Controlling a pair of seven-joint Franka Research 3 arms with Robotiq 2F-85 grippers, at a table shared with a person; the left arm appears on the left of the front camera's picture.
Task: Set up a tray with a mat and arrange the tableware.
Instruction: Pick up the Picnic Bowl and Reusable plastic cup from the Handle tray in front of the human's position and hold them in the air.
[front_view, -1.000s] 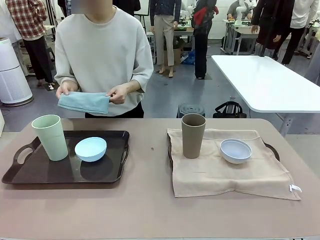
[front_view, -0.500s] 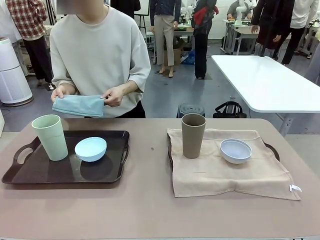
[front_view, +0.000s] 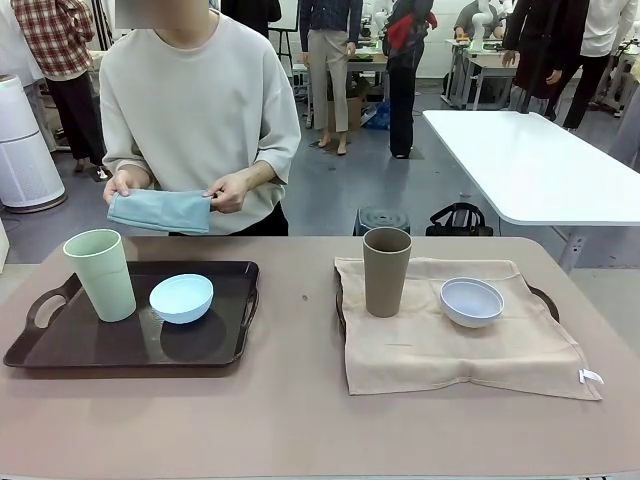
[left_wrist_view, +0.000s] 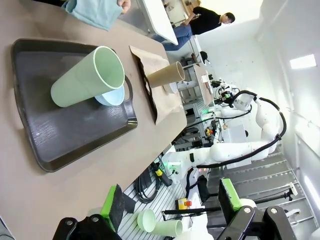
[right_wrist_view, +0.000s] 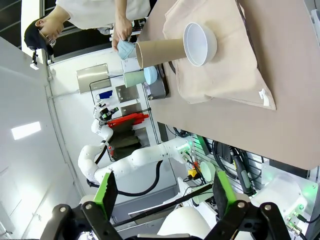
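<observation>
On the left, a dark tray (front_view: 60, 345) carries a pale green cup (front_view: 101, 275) and a light blue bowl (front_view: 181, 298). On the right, a beige mat (front_view: 450, 345) covers a second tray, with a brown cup (front_view: 386, 271) and a bluish-white bowl (front_view: 471, 301) standing on it. Behind the left tray, the person holds a folded light blue cloth (front_view: 160, 210) in both hands. My left gripper (left_wrist_view: 170, 205) is open above the table edge, far from the green cup (left_wrist_view: 87, 77). My right gripper (right_wrist_view: 165, 195) is open too, well short of the mat (right_wrist_view: 225, 75).
A handle of the covered tray (front_view: 545, 300) pokes out past the mat's right side. Bare tabletop (front_view: 300, 420) runs between the trays and along the near edge. A white table (front_view: 530, 160) and several people stand farther back.
The person has shifted slightly to the left with the folded cloth, still held in both hands. Cups, bowls, trays and mat have not moved.
</observation>
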